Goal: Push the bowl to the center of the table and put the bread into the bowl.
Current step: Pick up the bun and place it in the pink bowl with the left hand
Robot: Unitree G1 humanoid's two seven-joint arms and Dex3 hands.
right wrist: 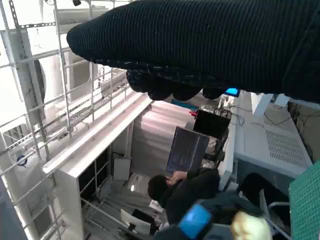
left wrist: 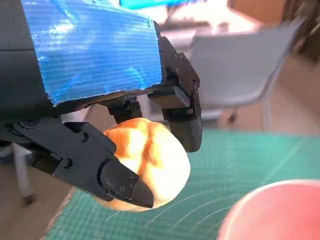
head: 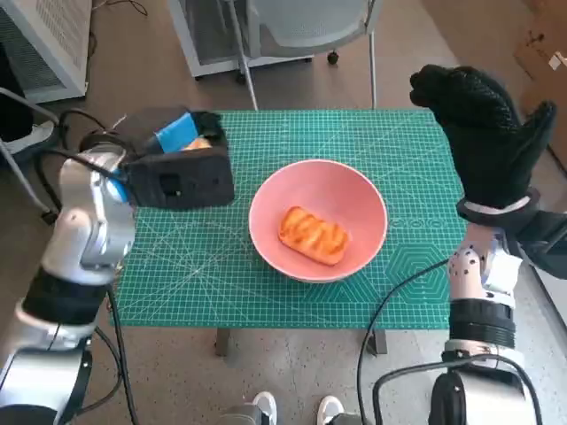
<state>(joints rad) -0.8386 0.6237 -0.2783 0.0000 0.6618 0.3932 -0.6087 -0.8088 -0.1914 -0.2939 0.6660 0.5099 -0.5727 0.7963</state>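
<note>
The left robot hand [left wrist: 125,150] grips a bun [left wrist: 145,165] beside the bowl [head: 318,220]; carry it above the rim before releasing. The right robot hand [head: 485,133] is spread, holding nothing.

I see the pink bowl [head: 318,220] sitting upright near the middle of the bench [head: 221,274], on its green gridded surface. Inside it lies an oblong golden bread [head: 313,235] with browned ridges, resting on the bowl's floor, slightly toward my near side. A second piece, a round pale-golden bread roll [left wrist: 145,167] with a crease across its top, is held off the surface in my left robot hand [head: 177,168] above the bench's left part, well apart from the bowl.
</note>
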